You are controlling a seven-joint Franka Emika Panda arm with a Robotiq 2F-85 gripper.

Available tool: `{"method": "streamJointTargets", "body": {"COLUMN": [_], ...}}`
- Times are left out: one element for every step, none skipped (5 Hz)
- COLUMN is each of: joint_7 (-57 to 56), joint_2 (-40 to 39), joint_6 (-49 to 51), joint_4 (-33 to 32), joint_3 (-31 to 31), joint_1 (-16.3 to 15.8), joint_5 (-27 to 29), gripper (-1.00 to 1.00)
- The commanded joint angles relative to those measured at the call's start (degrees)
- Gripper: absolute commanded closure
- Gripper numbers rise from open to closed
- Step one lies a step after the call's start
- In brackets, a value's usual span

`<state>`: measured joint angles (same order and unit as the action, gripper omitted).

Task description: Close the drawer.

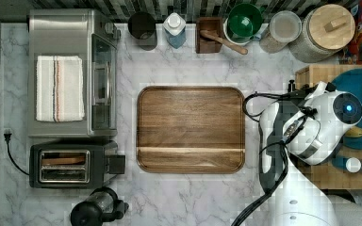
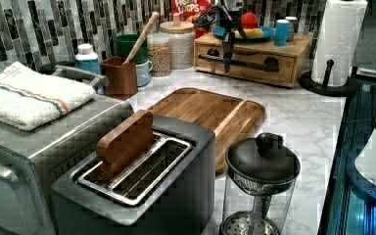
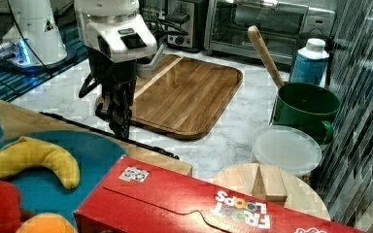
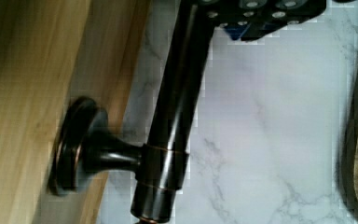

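Left view has the gripper hanging straight down in front of the drawer, its fingertips right at the black bar handle. Can't tell how far the jaws are apart or whether they actually have hold of the bar. The drawer sits in a light-wood box under the blue plate, at the back of the marble counter, beside the paper towel roll. The drawer front looks about flush with the box.
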<state>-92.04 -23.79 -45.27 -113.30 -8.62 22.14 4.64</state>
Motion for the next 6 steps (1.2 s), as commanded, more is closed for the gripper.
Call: {"method": "streamJointTargets", "body": {"joint_7": [-1.5,-1.6,-1.7,-1.7,-1.8,-1.8], "joint_2": [-2.1,-2.1,-2.1,-2.1,-2.2,-2.2], "joint_6": [-3.6,-3.6,-3.6,-3.6,-3.6,-3.6], "joint_4": [7.5,7.5,7.5,7.5,7.5,7.5], "joint_3": [-7.0,-7.2,-7.4,-7.7,-7.8,-7.8], "joint_1": [7.1,6.9,6.8,6.6,6.4,6.4], "joint_5": [-2.0,-1.9,-1.8,-1.6,-1.5,-1.5], "gripper": [1.0,1.0,1.0,1.0,1.0,1.0]}}
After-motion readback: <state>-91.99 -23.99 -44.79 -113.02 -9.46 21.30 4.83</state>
